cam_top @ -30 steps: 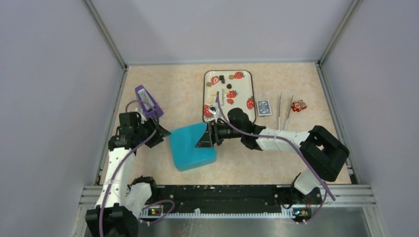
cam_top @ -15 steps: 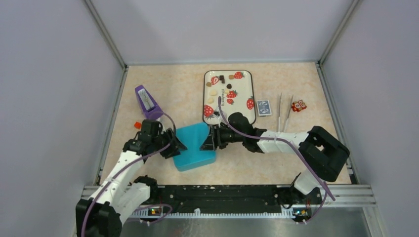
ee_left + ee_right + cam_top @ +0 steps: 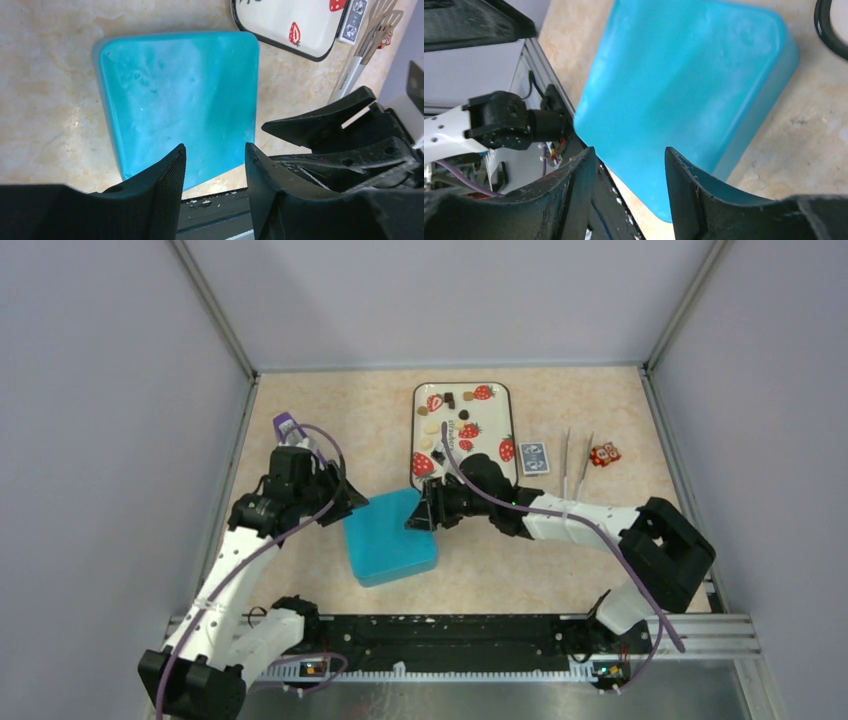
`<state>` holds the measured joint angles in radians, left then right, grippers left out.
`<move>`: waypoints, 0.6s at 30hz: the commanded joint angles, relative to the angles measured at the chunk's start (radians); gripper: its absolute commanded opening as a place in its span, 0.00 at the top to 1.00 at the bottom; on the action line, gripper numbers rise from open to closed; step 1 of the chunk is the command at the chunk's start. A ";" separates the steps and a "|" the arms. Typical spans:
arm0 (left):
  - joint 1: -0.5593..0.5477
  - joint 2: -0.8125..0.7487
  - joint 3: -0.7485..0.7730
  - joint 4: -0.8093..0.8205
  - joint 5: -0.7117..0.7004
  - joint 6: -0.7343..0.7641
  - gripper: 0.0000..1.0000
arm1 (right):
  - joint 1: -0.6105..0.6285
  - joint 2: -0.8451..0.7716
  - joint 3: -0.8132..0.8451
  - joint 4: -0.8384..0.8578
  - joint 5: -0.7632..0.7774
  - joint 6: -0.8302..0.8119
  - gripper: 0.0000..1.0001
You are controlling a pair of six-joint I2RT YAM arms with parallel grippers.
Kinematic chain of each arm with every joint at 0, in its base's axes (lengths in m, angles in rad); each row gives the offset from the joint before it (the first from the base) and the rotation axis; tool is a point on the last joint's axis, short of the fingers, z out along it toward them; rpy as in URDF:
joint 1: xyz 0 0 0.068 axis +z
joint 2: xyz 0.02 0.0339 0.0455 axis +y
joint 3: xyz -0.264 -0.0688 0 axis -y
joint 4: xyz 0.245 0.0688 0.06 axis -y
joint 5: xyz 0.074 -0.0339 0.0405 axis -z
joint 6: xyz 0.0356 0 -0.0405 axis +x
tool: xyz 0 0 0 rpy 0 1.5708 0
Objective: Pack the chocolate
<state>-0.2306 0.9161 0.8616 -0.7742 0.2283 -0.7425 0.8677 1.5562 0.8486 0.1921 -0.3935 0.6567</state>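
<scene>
Overhead view of a tabletop with two robot arms. The left pincer (image 3: 352, 504) is hovering at the far left corner of a teal box (image 3: 390, 540). Its wrist view is showing the two black fingers (image 3: 167, 175) standing apart with nothing between them and the box lying just past the tips. The right pincer (image 3: 416, 516) is pointing at the box's far right corner. Its jaws are also standing apart around empty air, and whether the tips are touching the box cannot be told.

The chocolate (image 3: 432, 426), small dark, tan and cream pieces, is lying behind the right pincer, on a white tray (image 3: 490, 416) printed with red strawberries. A line of small print is running along the tray, too small to read surely.

Beyond the tray, away from both pincers, a blue card pack (image 3: 534, 457), two forks (image 3: 575, 468) and a small orange figure (image 3: 604, 453) are lying. A fork's handle is carrying lettering that is too blurred to read. A purple object (image 3: 288, 427) is standing behind the left pincer.
</scene>
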 commanded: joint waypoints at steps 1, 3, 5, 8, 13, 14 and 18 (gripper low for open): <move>-0.030 0.047 0.063 -0.125 -0.045 0.041 0.48 | -0.005 -0.080 0.078 -0.048 0.041 -0.070 0.48; -0.076 0.068 0.027 -0.148 -0.086 0.028 0.48 | -0.004 -0.082 0.072 -0.052 0.045 -0.073 0.48; -0.139 0.081 -0.044 -0.129 -0.104 0.001 0.48 | -0.005 -0.078 0.055 -0.049 0.044 -0.068 0.48; -0.244 0.140 -0.143 -0.091 -0.158 -0.054 0.50 | -0.005 -0.067 0.031 -0.036 0.038 -0.051 0.48; -0.381 0.272 0.035 -0.217 -0.321 -0.100 0.48 | -0.005 -0.076 0.024 -0.051 0.057 -0.045 0.48; -0.401 0.279 0.106 -0.255 -0.358 -0.101 0.48 | -0.004 -0.081 0.025 -0.056 0.062 -0.048 0.48; -0.425 0.277 0.294 -0.343 -0.458 -0.093 0.47 | -0.006 -0.090 0.033 -0.064 0.072 -0.060 0.48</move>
<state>-0.6384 1.2198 0.9802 -1.0119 -0.0639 -0.8188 0.8677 1.4967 0.8753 0.1219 -0.3428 0.6155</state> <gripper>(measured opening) 0.526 0.522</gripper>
